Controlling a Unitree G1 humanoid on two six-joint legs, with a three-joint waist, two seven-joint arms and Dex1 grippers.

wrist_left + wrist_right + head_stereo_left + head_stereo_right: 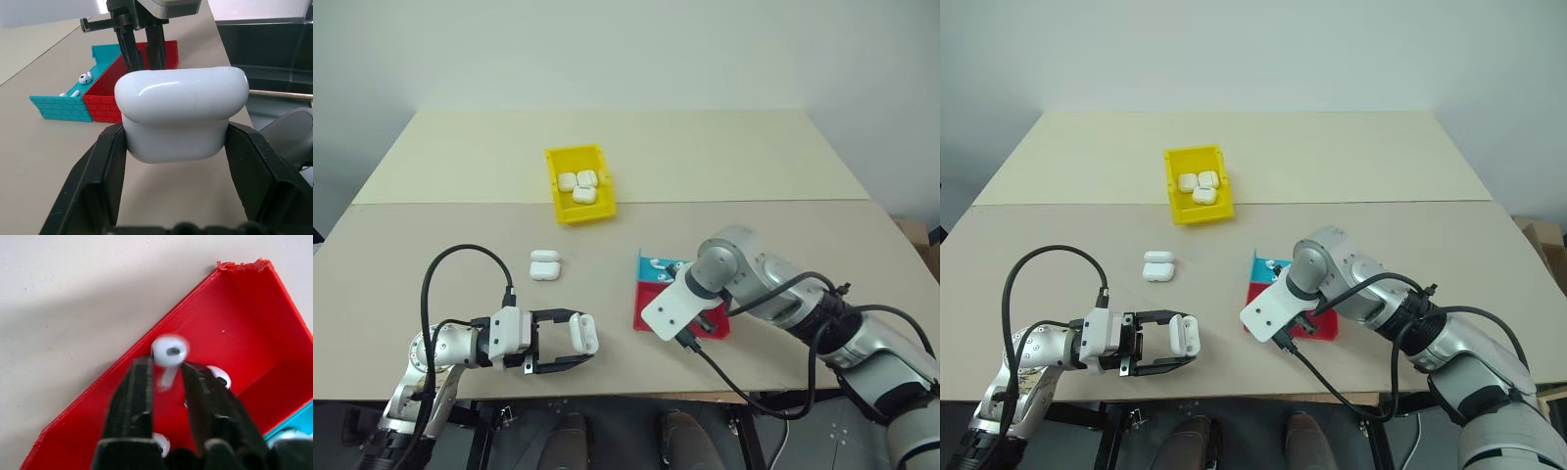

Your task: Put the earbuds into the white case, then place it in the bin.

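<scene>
Note the tiny glossy white stemmed earbud [167, 352]: your right gripper [165, 377] is closing both black fingers around its stem, above the red half of the flat red and teal tray [651, 313]. Your left gripper [576, 343] is clamped on the small glossy white rounded case [586, 333] near the table's front edge. The bright yellow rectangular plastic bin [560, 199] sits farther back, holding three identical cases.
</scene>
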